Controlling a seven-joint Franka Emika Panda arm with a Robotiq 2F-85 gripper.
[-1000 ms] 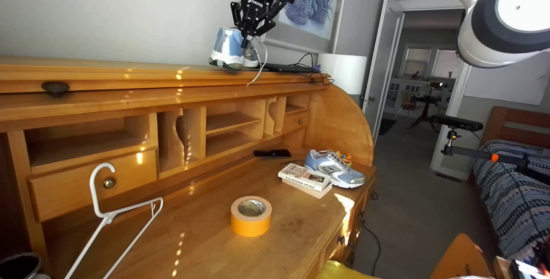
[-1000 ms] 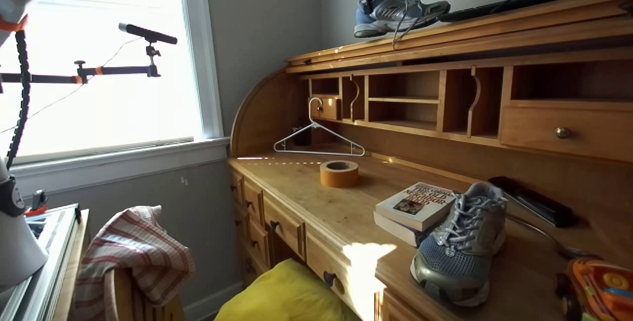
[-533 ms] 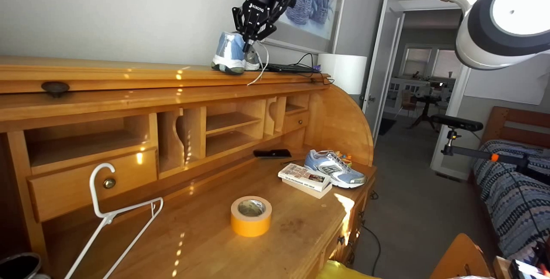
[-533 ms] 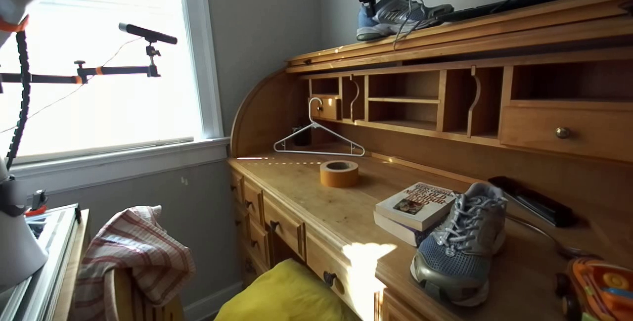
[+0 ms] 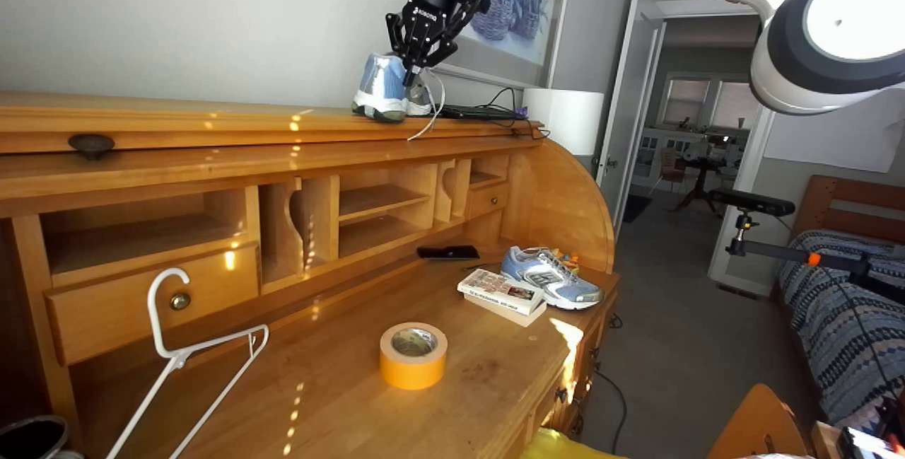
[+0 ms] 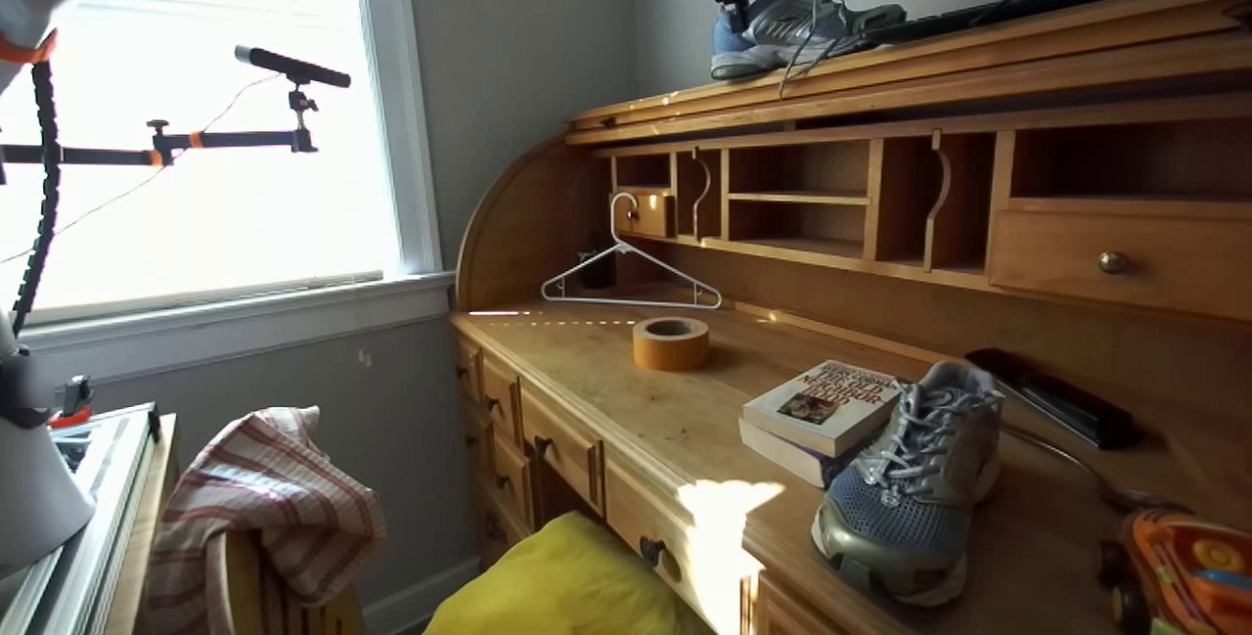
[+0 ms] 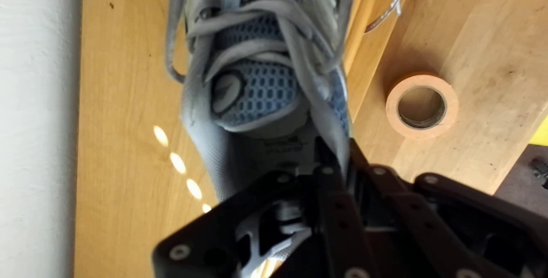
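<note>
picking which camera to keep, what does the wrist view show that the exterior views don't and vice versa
Only the wrist view: the inside of the held shoe, with its printed insole, and the round emblem on its tongue.

Only the exterior views: the white hanger, the second shoe on the desktop, and the compartments above it.

Shared: the held shoe, the gripper closed on its collar, the orange tape roll and part of the desktop.
</note>
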